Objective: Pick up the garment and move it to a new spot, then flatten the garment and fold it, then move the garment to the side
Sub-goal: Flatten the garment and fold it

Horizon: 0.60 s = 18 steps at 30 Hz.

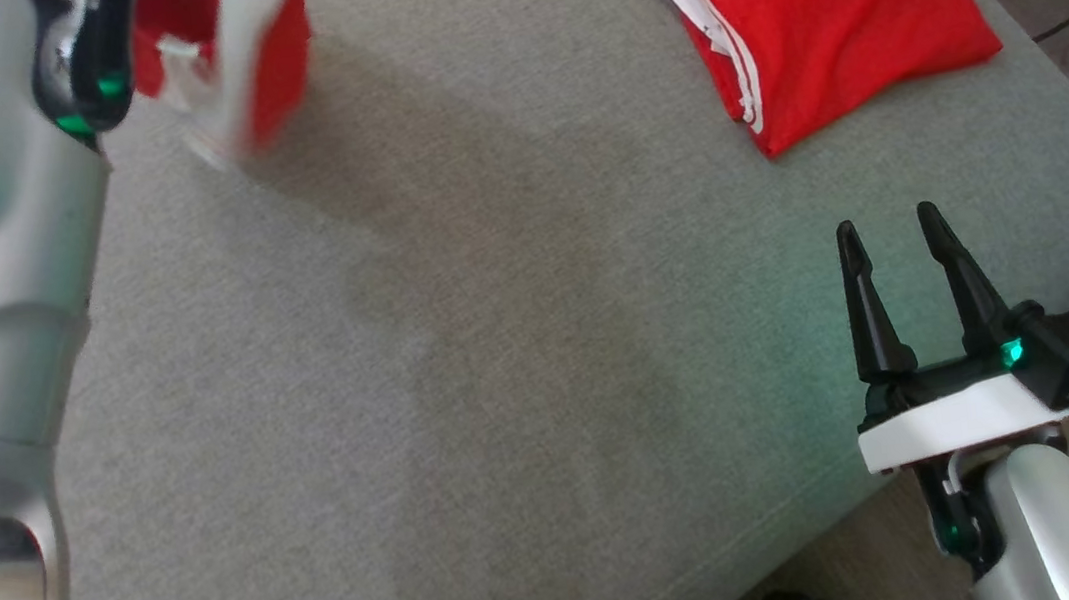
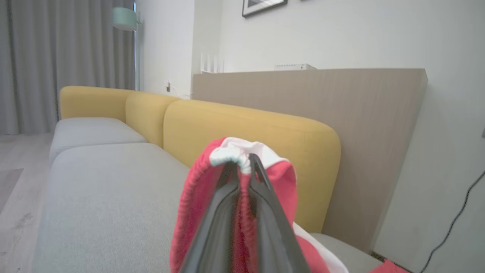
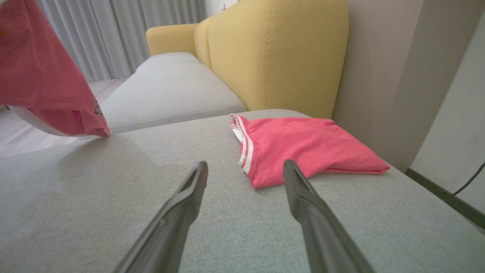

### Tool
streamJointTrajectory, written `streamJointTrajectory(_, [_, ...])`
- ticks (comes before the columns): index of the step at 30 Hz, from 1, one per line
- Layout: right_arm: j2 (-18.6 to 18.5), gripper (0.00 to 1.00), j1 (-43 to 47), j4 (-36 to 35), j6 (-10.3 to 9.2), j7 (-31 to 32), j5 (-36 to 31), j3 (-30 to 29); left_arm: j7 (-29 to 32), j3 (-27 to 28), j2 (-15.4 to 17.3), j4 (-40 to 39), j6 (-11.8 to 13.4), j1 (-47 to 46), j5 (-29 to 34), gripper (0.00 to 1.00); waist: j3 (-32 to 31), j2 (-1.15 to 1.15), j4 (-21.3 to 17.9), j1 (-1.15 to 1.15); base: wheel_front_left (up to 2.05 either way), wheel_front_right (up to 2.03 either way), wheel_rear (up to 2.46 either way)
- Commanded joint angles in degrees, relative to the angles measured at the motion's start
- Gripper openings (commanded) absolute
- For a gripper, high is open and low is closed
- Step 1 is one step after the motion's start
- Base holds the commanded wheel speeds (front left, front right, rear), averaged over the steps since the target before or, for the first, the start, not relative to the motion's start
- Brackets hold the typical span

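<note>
Firmly, the left gripper (image 2: 244,161) is closed on the gathered white-trimmed edge of the red garment (image 2: 197,197), which is lifted over the grey sofa seat (image 1: 499,344) and hangs lengthwise downward. The right gripper (image 1: 889,229) is seen wide open and empty, near a folded red cloth (image 1: 823,5).

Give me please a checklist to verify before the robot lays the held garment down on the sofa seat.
1. Left end effector shut on held garment: ok.
2. Held garment hanging fully off the sofa seat: cannot tell, lowest corner is close.
3. Right end effector open and holding nothing: ok.
4. Bare seat in the middle for laying down: ok.
5. Folded garment apart from both end effectors: ok.
</note>
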Motion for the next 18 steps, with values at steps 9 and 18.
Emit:
streamJointTrajectory(9, [-0.28, 1.0, -0.32, -1.66, 0.42, -0.38, 0.44, 0.36, 6.54, -3.07, 3.26, -6.02, -2.1, 1.26, -1.53, 0.0, -0.41, 0.0, 1.91, 0.0, 0.0, 0.0, 0.0])
streamJointTrajectory(18, [-0.28, 1.0, 1.36, -1.46, 0.42, -0.38, -0.58, -0.91, 8.82, -0.59, 11.34, -31.2, 7.36, 22.59, -4.67, 0.0, -2.93, 0.0, 6.12, 0.0, 0.0, 0.0, 0.0])
